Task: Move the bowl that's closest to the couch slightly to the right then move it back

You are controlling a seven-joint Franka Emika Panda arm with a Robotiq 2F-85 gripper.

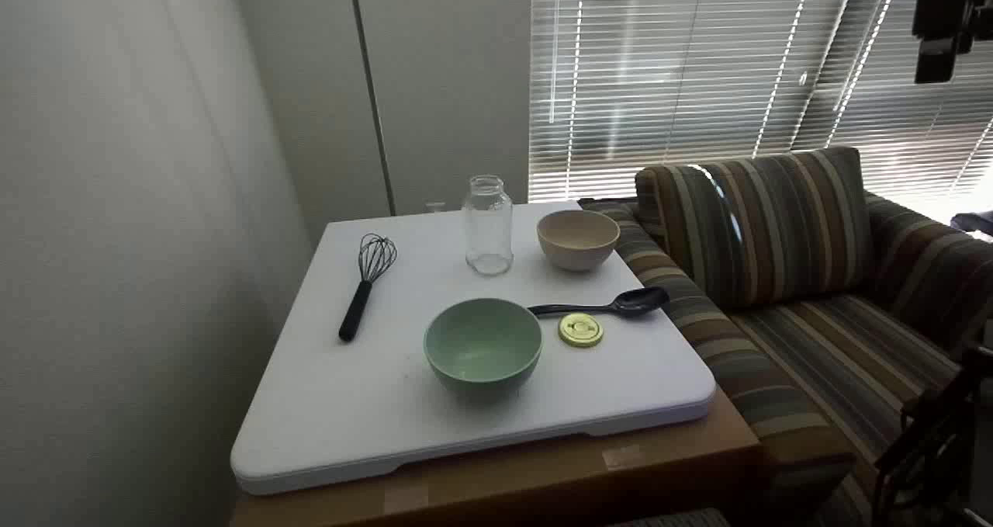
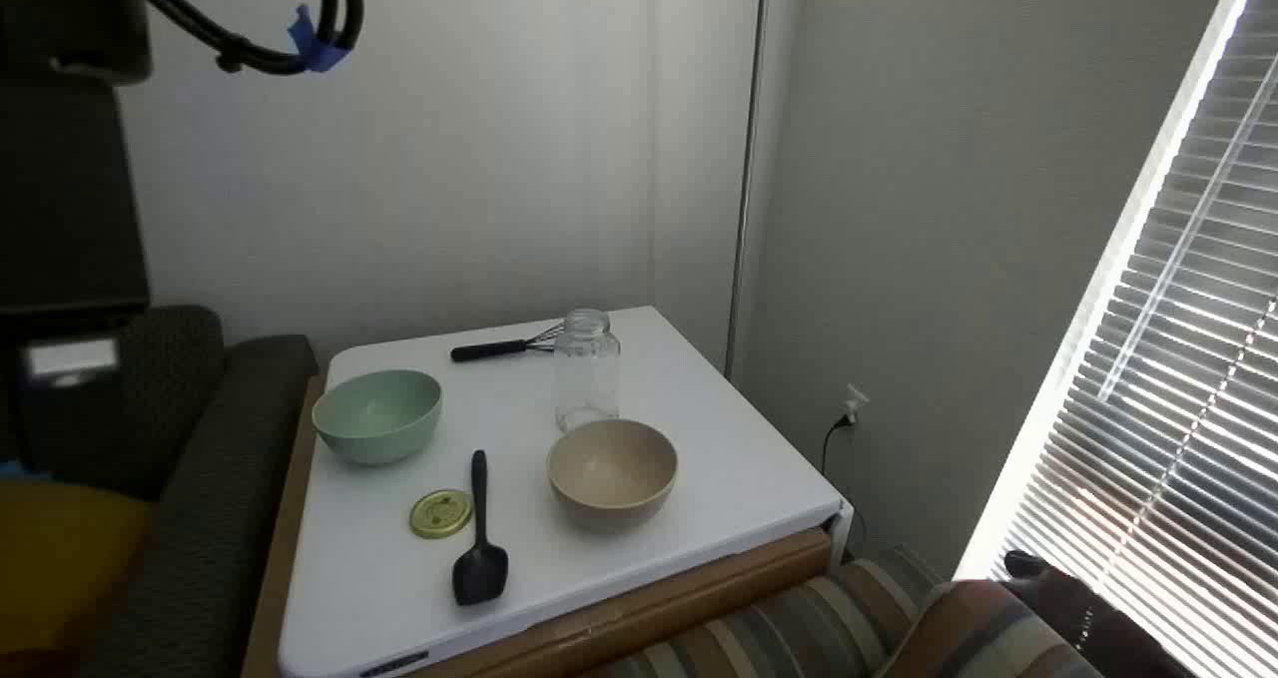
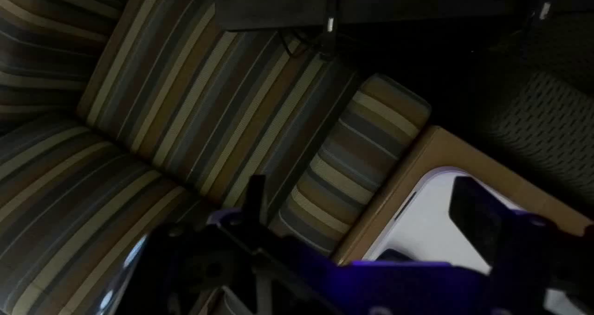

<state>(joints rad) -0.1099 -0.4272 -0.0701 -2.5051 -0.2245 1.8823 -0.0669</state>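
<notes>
The small beige bowl (image 1: 578,244) stands upright on the white table near the couch-side edge; it also shows in an exterior view (image 2: 612,483). I cannot make it out in the wrist view. The striped couch (image 1: 764,244) stands beside the table, with its armrest along the edge; it fills much of the wrist view (image 3: 195,111). My gripper (image 3: 362,189) is open, its fingers wide apart with nothing between them. It hangs apart from the bowl, high over the couch side. Part of it shows at the upper right of an exterior view (image 1: 939,46).
A larger green bowl (image 1: 482,348) stands at one end of the white table (image 1: 333,410). A glass jar (image 1: 489,232) stands beside the beige bowl. A black spoon (image 1: 638,300), a yellow-green lid (image 1: 580,330) and a whisk (image 1: 357,310) lie on the table.
</notes>
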